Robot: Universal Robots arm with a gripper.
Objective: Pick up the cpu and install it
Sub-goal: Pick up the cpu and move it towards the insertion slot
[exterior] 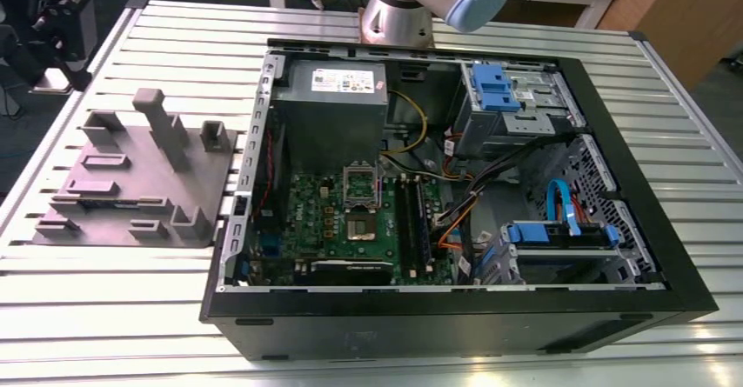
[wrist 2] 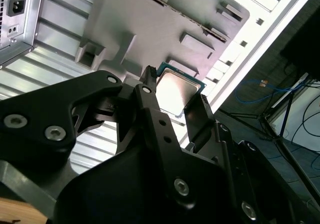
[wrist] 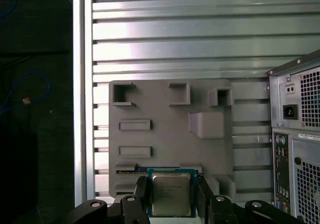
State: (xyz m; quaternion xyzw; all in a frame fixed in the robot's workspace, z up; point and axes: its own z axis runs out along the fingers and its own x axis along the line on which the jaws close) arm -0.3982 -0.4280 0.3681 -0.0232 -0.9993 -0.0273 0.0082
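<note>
Two fingers on opposite cpu edges

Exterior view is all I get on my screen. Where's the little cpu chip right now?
Observer: In both wrist views the cpu is clamped in the end effector, which is shut on it.
Operator: Is it lying on the grey block?
Observer: It looks lifted off. In the first wrist view the grey holder block lies beneath it on the slatted table.
Operator: Which way up is it?
Observer: Its silvery metal top faces the wrist cameras, with a green edge around it.
</note>
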